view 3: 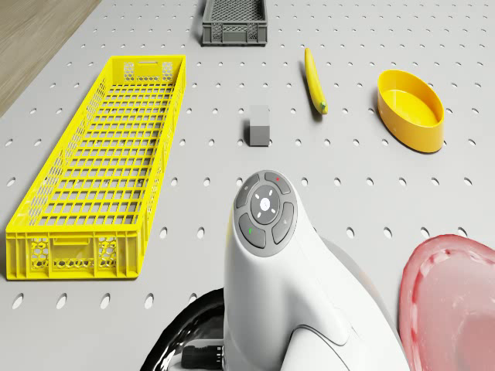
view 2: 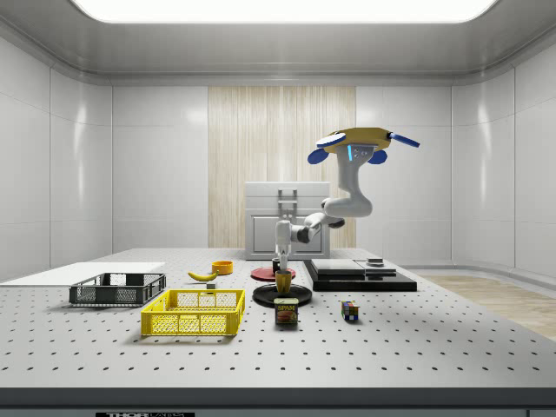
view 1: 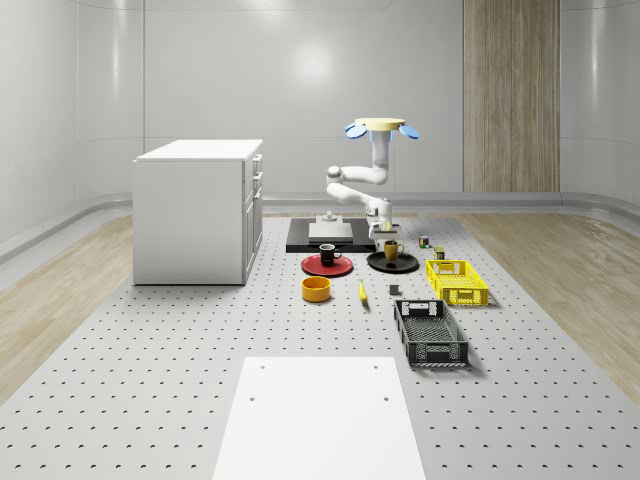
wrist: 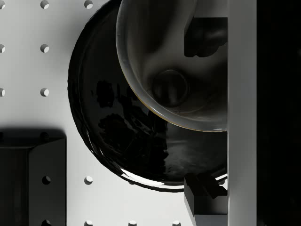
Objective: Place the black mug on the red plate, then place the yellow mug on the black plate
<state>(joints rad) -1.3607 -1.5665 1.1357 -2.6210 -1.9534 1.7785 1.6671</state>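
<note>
Beside the yellow crate [view 2: 193, 313], a can [view 2: 287, 312] reads "SPAM".

A: What colours sit mid-frame in the whole-scene view?
B: A black mug [view 1: 328, 254] on a red plate [view 1: 326, 266], a yellow mug [view 1: 391, 251] on a black plate [view 1: 392, 263].
A: And lower right?
B: A yellow crate [view 1: 457, 281], a grey crate [view 1: 431, 333].
</note>
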